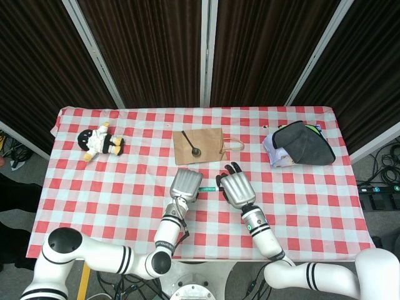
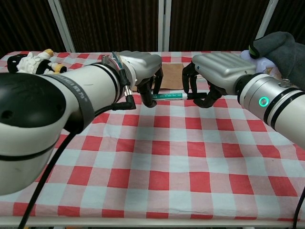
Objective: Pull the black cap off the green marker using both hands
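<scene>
The green marker (image 2: 169, 96) lies level above the checked table (image 2: 162, 157), held between both hands. My left hand (image 2: 143, 71) grips its left end, fingers curled around the green barrel. My right hand (image 2: 214, 74) wraps its fingers and thumb around the right end, where the black cap is mostly visible inside the grip. In the head view only a short green stretch of the marker (image 1: 210, 187) shows between the left hand (image 1: 187, 184) and the right hand (image 1: 235, 186).
A brown paper bag (image 1: 199, 145) with a dark spoon on it lies just behind the hands. A plush toy (image 1: 100, 141) sits at the far left. A grey pouch (image 1: 300, 145) lies on other items at the far right.
</scene>
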